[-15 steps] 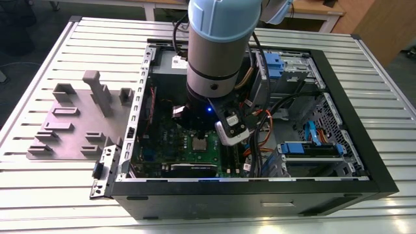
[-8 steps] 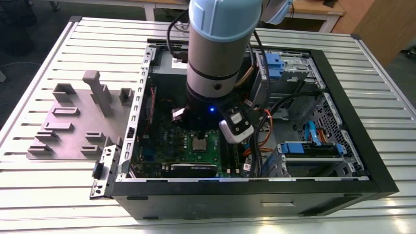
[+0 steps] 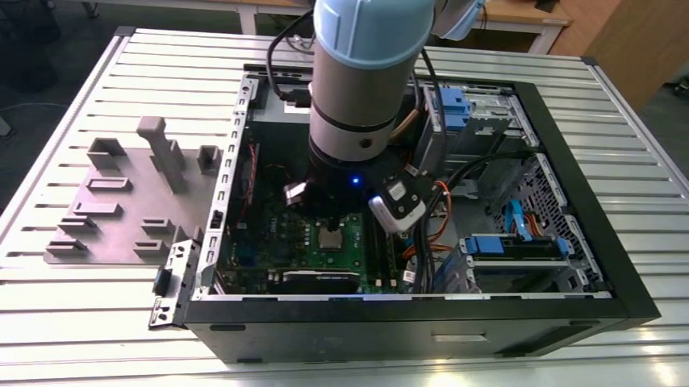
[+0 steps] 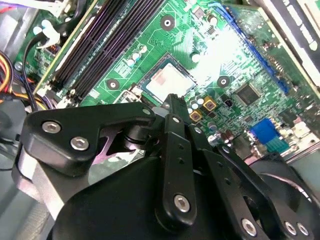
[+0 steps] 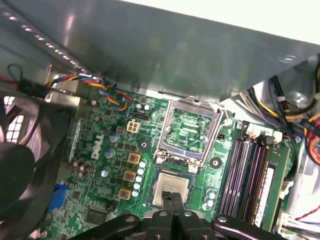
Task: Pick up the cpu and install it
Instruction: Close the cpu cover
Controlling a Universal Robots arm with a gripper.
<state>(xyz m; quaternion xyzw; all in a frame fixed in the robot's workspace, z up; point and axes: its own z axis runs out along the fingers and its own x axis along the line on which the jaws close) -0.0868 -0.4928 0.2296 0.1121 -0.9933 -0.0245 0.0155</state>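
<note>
Inside the open computer case (image 3: 603,266), the arm (image 3: 361,81) stands vertical, walls and cables (image 3: 479,169) close around it. Over the green motherboard (image 4: 235,55), beside the raised socket frame (image 5: 187,130), its gripper (image 5: 173,197), fingers closed and empty, hangs just above the seated cpu (image 5: 170,186).

cpu (image 5: 170,186) on motherboard (image 5: 115,150) inside case (image 3: 431,334); gripper (image 5: 172,196) just over cpu.

The arm (image 3: 361,72) stands nearly upright, its wrist straight above the cpu (image 3: 328,236). In both wrist views the gripper (image 4: 172,99) (image 5: 172,197) points down over one edge of the cpu, jaws drawn together tip to tip with nothing between them. Whether the tips touch the cpu cannot be told.
</note>
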